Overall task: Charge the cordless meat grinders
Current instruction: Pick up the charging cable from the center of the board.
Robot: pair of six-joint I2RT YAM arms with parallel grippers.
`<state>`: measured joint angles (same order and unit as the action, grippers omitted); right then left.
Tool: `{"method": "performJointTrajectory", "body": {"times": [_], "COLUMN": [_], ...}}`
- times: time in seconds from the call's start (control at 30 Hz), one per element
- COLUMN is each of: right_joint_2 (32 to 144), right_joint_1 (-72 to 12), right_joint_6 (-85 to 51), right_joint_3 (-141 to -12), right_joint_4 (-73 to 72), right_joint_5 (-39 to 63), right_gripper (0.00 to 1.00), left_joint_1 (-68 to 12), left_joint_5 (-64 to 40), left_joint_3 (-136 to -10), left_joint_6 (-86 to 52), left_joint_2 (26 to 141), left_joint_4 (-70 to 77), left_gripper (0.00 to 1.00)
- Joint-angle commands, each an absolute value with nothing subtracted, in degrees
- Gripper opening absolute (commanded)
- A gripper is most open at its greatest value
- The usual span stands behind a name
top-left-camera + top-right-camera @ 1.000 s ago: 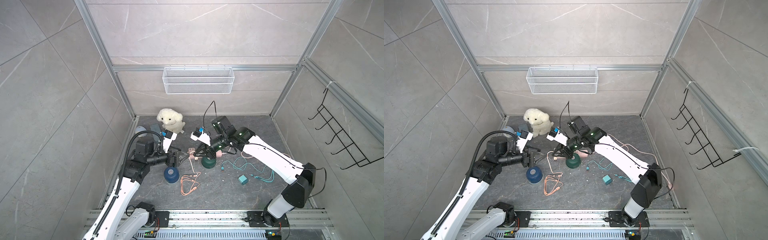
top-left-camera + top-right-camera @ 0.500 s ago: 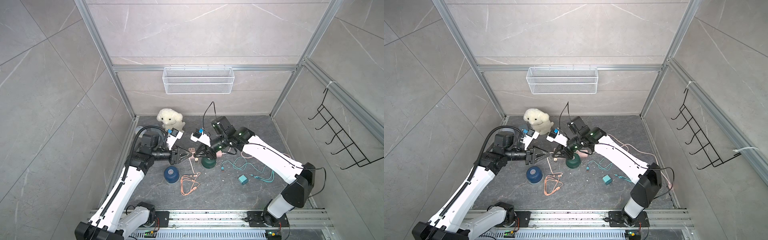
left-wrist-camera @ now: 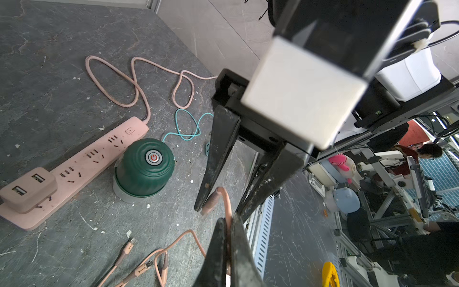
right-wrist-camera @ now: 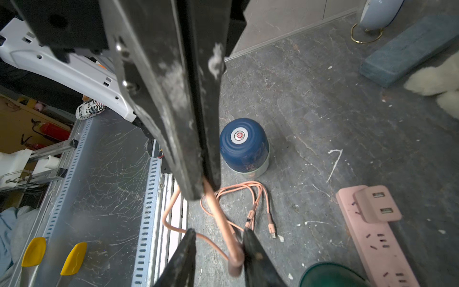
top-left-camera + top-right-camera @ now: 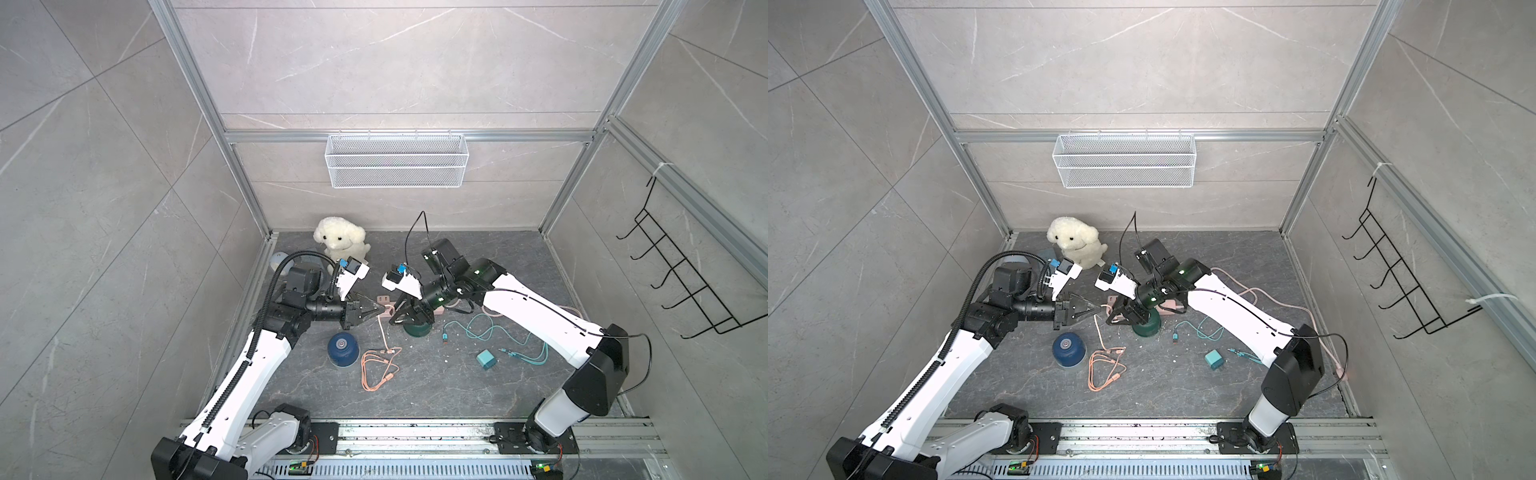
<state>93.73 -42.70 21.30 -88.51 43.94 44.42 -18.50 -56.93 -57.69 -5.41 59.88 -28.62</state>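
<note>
The navy meat grinder (image 5: 343, 348) (image 4: 244, 146) stands on the floor below my left gripper (image 5: 380, 309) (image 3: 227, 221). That gripper is shut on the pink charging cable (image 3: 226, 198) (image 5: 380, 361), close to its plug end. The green meat grinder (image 5: 419, 328) (image 3: 144, 166) stands beside the pink power strip (image 3: 74, 169), partly hidden under my right wrist in both top views. My right gripper (image 5: 395, 320) (image 4: 218, 234) faces the left one tip to tip. Its jaws stand apart, and the cable's plug end (image 4: 234, 261) leans on one finger.
A pink USB adapter (image 3: 28, 188) sits in the strip. A teal cable (image 5: 490, 332) and teal plug cube (image 5: 486, 359) lie right of the green grinder. A plush toy (image 5: 340, 241), a blue-grey case (image 4: 407, 49) and a pale round object (image 5: 277, 262) are at the back left.
My left arm reached right from above the navy grinder and shut on the pink cable. My right gripper, shut on that cable before, has opened its jaws.
</note>
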Motion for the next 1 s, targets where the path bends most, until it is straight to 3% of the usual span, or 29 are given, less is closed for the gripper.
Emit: {"method": "performJointTrajectory", "body": {"times": [0.0, 0.13, 0.3, 0.57, 0.97], "right_joint_2": [91.1, 90.6, 90.7, 88.7, 90.2], "right_joint_1": [-42.2, -41.4, -41.0, -40.8, -40.7], "right_joint_6": [22.9, 22.4, 21.8, 20.9, 22.9], "right_joint_3": [-86.7, -85.3, -85.2, -81.4, -84.5], "right_joint_4": [43.7, 42.0, 40.7, 33.7, 38.6], "right_joint_5": [45.3, 45.9, 47.5, 48.2, 52.1], "right_gripper": [0.35, 0.33, 0.23, 0.30, 0.09], "left_joint_1": [-18.8, -18.7, -18.8, -18.7, -18.8], "left_joint_5": [-57.4, -57.7, -57.9, -59.3, -58.7], "left_joint_3": [-59.2, -58.6, -57.6, -56.8, -56.1], "left_joint_6": [-6.3, -7.1, -8.5, -10.3, -10.3], "left_joint_2": [57.8, 56.9, 55.9, 55.2, 54.4], "left_joint_4": [-26.8, -26.2, -24.9, -23.4, -23.9], "left_gripper": [0.00, 0.00, 0.00, 0.00, 0.00]}}
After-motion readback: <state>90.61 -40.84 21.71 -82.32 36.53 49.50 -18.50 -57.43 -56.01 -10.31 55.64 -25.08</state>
